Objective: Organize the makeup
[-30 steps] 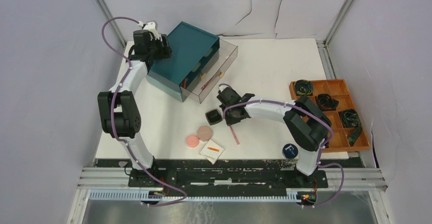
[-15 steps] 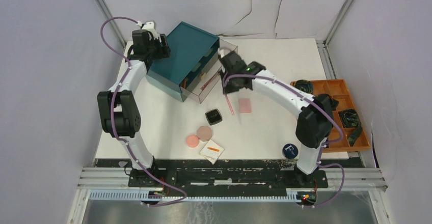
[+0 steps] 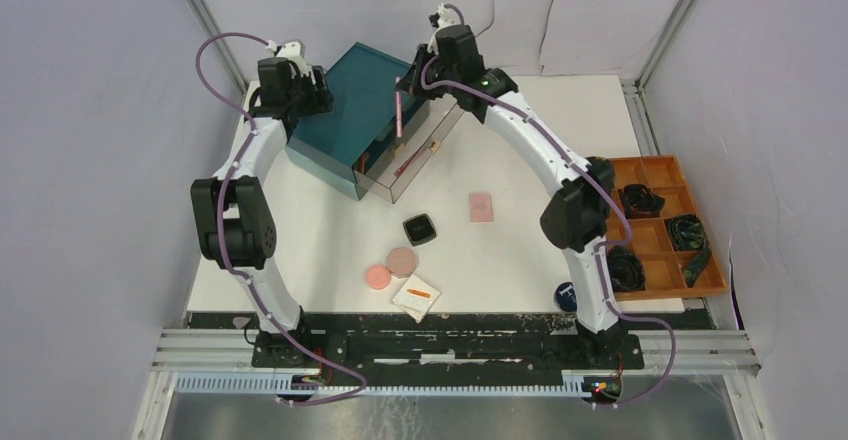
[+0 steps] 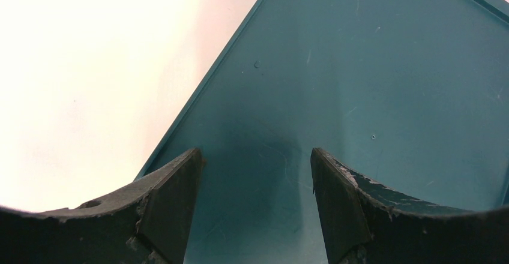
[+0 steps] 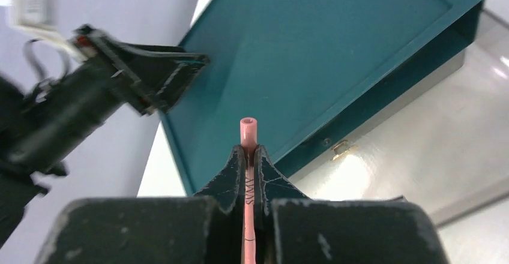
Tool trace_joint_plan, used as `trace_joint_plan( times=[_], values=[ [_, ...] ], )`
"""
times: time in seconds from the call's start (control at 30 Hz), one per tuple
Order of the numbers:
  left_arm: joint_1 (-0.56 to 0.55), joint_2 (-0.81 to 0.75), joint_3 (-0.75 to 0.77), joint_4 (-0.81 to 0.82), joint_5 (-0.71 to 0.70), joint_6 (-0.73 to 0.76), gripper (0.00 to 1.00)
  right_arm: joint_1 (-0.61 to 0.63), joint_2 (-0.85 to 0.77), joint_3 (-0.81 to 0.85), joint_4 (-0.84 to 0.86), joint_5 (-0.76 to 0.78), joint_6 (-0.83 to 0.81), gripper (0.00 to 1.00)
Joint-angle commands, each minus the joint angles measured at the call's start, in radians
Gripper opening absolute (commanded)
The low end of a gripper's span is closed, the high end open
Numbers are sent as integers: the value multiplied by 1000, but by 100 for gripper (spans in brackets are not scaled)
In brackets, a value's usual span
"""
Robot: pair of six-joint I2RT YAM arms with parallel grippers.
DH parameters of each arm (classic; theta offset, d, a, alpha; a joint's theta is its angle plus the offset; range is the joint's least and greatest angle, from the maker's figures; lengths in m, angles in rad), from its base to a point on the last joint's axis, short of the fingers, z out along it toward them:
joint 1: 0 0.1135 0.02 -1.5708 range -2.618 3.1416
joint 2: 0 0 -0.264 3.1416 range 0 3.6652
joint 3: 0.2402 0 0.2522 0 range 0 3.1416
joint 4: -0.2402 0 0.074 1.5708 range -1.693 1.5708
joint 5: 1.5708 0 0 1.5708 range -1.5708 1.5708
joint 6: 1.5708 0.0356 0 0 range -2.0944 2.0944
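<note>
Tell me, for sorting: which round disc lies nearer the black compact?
The beige disc: it lies between the compact and the pink disc, so the pink one is farther off.

from the middle of the table [image 3: 600,120] in the top view: the teal drawer box [image 3: 365,110] and its pulled-out clear drawer [image 3: 425,155] block 11 o'clock (the left gripper [image 4: 255,156] hangs open over the box's 10 o'clock corner). bare tabletop lies at 1 o'clock; the orange tray [image 3: 665,173] walls 3 o'clock.
</note>
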Motion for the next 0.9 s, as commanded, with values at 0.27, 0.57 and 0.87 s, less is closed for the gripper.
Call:
trace_joint_plan(
  times=[0.27,0.57,0.87],
  values=[
    [18,67,-22,-142,-9,1,74,-7,32,-92,159,48,55,44],
    [19,69,-14,-145,-19,6,74,-20,-180,-283,155,124,-61,57],
    [24,63,-15,-146,-18,4,69,-62,-351,-594,79,229,-98,46]
  ],
)
